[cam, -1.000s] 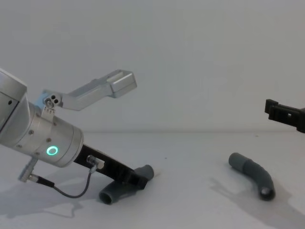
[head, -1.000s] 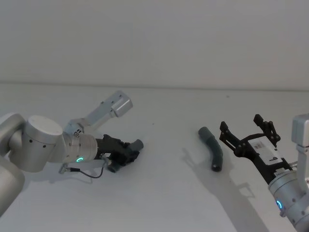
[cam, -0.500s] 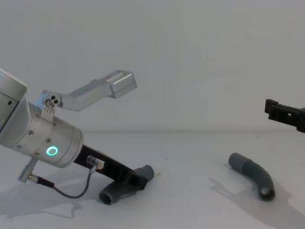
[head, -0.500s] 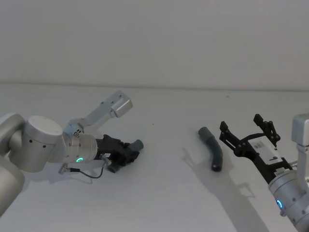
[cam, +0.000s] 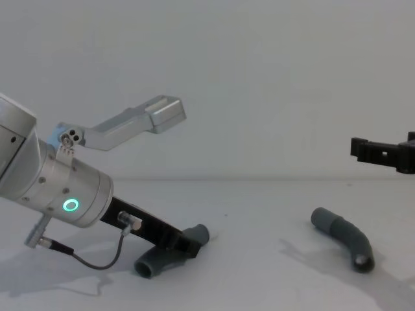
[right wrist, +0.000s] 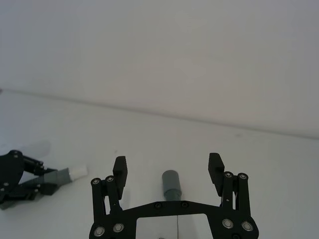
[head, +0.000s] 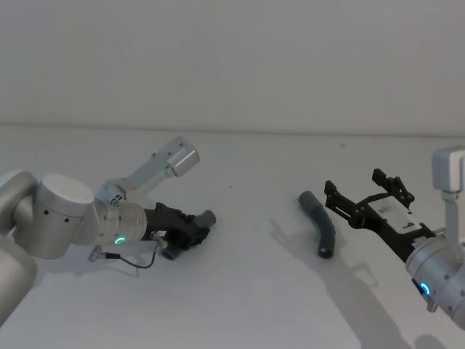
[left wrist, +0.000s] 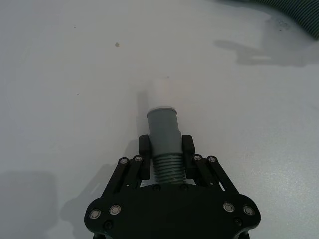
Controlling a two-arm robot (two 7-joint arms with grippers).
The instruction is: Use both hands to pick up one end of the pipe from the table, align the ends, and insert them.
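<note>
The pipe is two curved dark grey pieces lying apart on the white table (head: 247, 298). My left gripper (head: 190, 230) is shut on the left piece (cam: 155, 262) and holds it low on the table. Its smooth collar end (left wrist: 163, 129) sticks out past the fingertips (left wrist: 144, 145). The right piece (head: 320, 222) lies free on the table, its collar (right wrist: 171, 183) pointing away from me. My right gripper (head: 356, 185) hovers open just to the right of it and above it, with the jaws wide apart and nothing between them.
A silver camera bracket (head: 171, 163) juts up from the left wrist, over the table. A loose black cable (cam: 97, 258) hangs under that wrist. The table's far edge (head: 232, 131) meets a plain wall. Bare white surface lies between the two pieces.
My right gripper has moved a little left and forward, toward the free piece. The left gripper and both pieces have stayed still.
</note>
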